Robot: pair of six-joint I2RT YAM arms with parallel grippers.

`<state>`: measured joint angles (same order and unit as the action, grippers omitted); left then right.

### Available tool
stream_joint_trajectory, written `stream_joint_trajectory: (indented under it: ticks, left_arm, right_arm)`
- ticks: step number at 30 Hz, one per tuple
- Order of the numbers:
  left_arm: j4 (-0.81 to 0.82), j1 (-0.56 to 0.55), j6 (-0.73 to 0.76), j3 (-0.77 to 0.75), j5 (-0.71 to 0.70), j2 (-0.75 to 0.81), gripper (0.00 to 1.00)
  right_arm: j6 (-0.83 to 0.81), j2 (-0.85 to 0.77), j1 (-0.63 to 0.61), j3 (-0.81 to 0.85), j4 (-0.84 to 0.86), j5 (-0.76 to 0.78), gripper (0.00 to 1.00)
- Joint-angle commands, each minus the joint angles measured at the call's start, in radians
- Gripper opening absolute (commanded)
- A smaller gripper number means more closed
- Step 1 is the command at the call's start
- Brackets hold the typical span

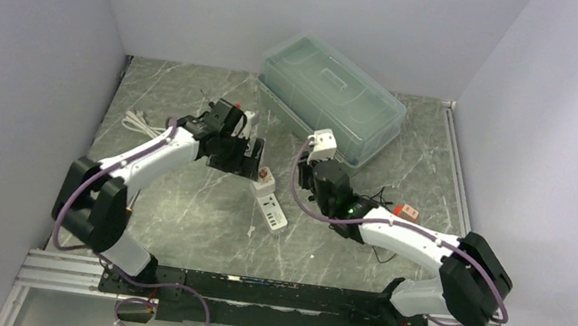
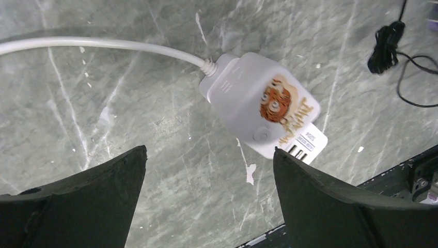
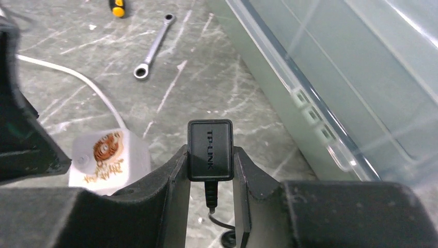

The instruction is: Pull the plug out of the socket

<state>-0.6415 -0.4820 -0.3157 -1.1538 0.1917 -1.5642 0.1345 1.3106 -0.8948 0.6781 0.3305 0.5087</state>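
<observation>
The black plug (image 3: 209,150) is pinched in the right claw (image 3: 210,156), apart from the socket strip (image 2: 258,101) and to its right. Its long axis runs along the fingers, cable end toward the wrist. The left claw (image 2: 209,160) hangs spread above the strip on the surface (image 2: 129,113).
</observation>
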Motion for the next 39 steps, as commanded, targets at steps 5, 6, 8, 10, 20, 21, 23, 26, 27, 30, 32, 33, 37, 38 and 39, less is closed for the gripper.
stream_joint_trajectory:
  ticks: [5,6,8,10,20,21,23,26,27,30,32,33,37,38,39]
  left_arm:
    - [0.112,0.018,0.04,0.056,-0.073,0.224,0.98]
    - [0.111,0.022,0.035,0.058,-0.09,0.228,0.98]
    - [0.092,0.029,0.026,0.054,-0.123,0.227,0.98]
    - [0.08,0.031,0.024,0.048,-0.148,0.226,0.98]
    - [0.071,0.031,0.032,0.051,-0.186,0.226,0.97]
    - [0.069,0.032,0.031,0.05,-0.188,0.225,0.97]
    - [0.066,0.031,0.031,0.049,-0.189,0.219,0.97]
    - [0.063,0.031,0.03,0.048,-0.19,0.215,0.97]
    - [0.063,0.031,0.03,0.049,-0.189,0.216,0.97]
    - [0.063,0.031,0.03,0.05,-0.189,0.217,0.97]
    - [0.062,0.031,0.03,0.051,-0.189,0.217,0.97]
    - [0.062,0.031,0.031,0.051,-0.19,0.217,0.97]
    - [0.062,0.031,0.031,0.051,-0.19,0.22,0.97]
    - [0.063,0.031,0.03,0.052,-0.189,0.221,0.97]
    - [0.063,0.031,0.029,0.052,-0.19,0.222,0.97]
  right_arm:
    - [0.001,0.2,0.085,0.159,-0.009,-0.233,0.0]
    - [0.003,0.236,0.088,0.167,-0.011,-0.228,0.0]
    - [0.015,0.277,0.092,0.184,-0.028,-0.218,0.0]
    - [0.019,0.299,0.092,0.192,-0.033,-0.217,0.01]
    - [0.043,0.386,0.097,0.23,-0.089,-0.124,0.21]
    - [0.045,0.39,0.097,0.234,-0.096,-0.114,0.23]
    - [0.053,0.393,0.1,0.237,-0.101,-0.1,0.31]
    - [0.063,0.392,0.107,0.235,-0.106,-0.099,0.39]
    - [0.064,0.393,0.11,0.235,-0.109,-0.1,0.4]
    - [0.07,0.394,0.115,0.238,-0.115,-0.105,0.46]
    - [0.071,0.392,0.116,0.237,-0.116,-0.107,0.51]
    - [0.07,0.39,0.117,0.235,-0.115,-0.107,0.53]
    - [0.067,0.372,0.118,0.223,-0.103,-0.114,0.6]
    - [0.066,0.366,0.118,0.219,-0.1,-0.118,0.62]
    - [0.065,0.359,0.118,0.213,-0.095,-0.122,0.65]
